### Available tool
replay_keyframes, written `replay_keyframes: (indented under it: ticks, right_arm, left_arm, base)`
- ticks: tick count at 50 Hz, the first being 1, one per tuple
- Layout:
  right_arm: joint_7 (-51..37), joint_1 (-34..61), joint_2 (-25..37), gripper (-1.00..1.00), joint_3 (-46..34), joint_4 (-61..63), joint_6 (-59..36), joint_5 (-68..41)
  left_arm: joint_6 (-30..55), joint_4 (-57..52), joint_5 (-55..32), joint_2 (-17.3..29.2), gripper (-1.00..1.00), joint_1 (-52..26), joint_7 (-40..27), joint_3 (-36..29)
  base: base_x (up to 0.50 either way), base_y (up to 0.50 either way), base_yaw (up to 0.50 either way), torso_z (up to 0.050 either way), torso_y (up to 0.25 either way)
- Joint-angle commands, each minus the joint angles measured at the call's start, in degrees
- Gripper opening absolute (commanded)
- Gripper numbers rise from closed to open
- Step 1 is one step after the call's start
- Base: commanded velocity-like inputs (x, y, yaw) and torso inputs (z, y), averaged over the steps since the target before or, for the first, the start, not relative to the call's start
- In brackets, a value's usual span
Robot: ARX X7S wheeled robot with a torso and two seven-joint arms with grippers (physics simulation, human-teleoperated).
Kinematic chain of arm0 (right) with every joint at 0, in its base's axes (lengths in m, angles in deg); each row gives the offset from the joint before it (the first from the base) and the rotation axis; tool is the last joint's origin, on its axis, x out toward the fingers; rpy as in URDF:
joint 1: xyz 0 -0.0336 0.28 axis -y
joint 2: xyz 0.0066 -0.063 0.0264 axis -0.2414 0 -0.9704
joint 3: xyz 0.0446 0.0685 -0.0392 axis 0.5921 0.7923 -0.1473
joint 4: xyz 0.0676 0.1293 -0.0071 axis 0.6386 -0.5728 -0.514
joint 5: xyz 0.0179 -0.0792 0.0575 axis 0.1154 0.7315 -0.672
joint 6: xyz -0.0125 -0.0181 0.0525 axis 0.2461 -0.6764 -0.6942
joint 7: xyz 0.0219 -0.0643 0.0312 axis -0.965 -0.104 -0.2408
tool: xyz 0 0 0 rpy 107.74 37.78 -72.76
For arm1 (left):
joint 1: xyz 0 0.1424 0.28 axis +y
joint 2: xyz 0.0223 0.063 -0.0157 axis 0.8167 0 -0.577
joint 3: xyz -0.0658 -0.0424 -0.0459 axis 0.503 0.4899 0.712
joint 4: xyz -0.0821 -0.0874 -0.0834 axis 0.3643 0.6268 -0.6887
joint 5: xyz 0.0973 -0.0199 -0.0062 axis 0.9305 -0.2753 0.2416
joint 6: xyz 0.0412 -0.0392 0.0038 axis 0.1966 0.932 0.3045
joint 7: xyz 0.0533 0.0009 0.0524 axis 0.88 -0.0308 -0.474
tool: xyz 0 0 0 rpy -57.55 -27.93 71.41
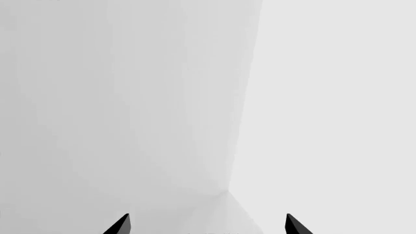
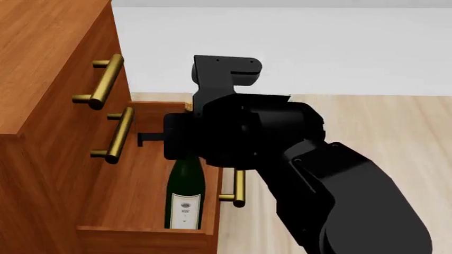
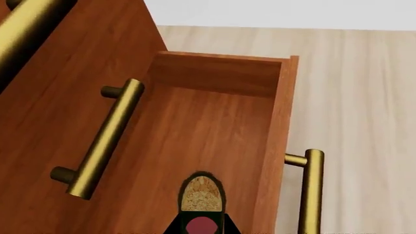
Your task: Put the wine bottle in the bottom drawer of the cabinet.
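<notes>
The reddish-brown cabinet (image 2: 42, 63) fills the left of the head view. Its bottom drawer (image 2: 127, 196) is pulled out, with its brass handle (image 2: 238, 188) facing the floor side. The dark green wine bottle (image 2: 185, 196) stands upright inside the drawer, white label showing. My right gripper (image 2: 185, 151) is shut on its neck from above. In the right wrist view the tan cork (image 3: 202, 192) sits between the dark fingers of my right gripper (image 3: 202, 220), above the drawer's floor (image 3: 195, 126). My left gripper (image 1: 208, 225) is open and holds nothing, facing only pale grey walls.
Brass bar handles of the top drawer (image 2: 102, 82) and the middle drawer (image 2: 120, 135) jut out just left of my right arm. The middle handle (image 3: 104, 141) overhangs the open drawer. Pale wood floor (image 2: 395, 127) spreads to the right, and a white wall (image 2: 318, 47) stands behind.
</notes>
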Motion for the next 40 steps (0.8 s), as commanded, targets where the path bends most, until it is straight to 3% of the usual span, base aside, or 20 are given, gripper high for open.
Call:
replay_keyframes:
  ticks: [1, 40]
  right_arm:
    - [0.3, -0.3, 0.0, -1.0, 0.3, 0.2, -0.5, 2.4]
    - [-0.2, 2.7, 0.0, -1.0, 0.6, 0.7, 0.1, 5.0]
  left_arm:
    - [0.3, -0.1, 0.5, 0.3, 1.0, 0.5, 0.2, -0.4]
    - [0.1, -0.2, 0.6, 0.5, 1.0, 0.7, 0.1, -0.8]
  base:
    - [0.0, 0.0, 0.0, 0.0, 0.0]
    - [0.0, 0.0, 0.0, 0.0, -0.237]
